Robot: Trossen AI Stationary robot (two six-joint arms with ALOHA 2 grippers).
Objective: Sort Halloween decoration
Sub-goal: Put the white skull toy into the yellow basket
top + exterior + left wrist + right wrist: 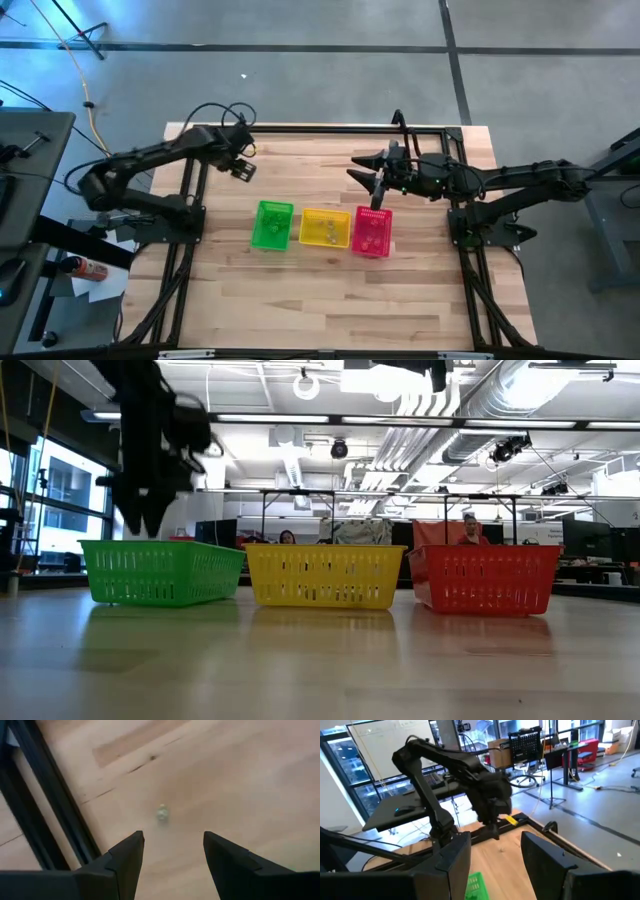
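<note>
- Ceiling strip lights point(300, 418) glare white across the low view's upper frame — bright, even.
- Left wrist view: soft blur throughout — the tabletop point(240, 780) lacks sharp grain.
- Faint shadows.

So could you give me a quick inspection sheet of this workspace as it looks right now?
Surface: wooden table, mostly bare.
Job's things: one tiny pale trinket on the wood ahead of the left tool; small trinkets inside the green basket, yellow basket and pink basket.
Clutter: nothing seen on the table.
Grippers: left tool open, empty; right tool open, empty, near the pink basket.
Cables: yellow cable on the floor.
Surroundings: people behind the baskets.
</note>
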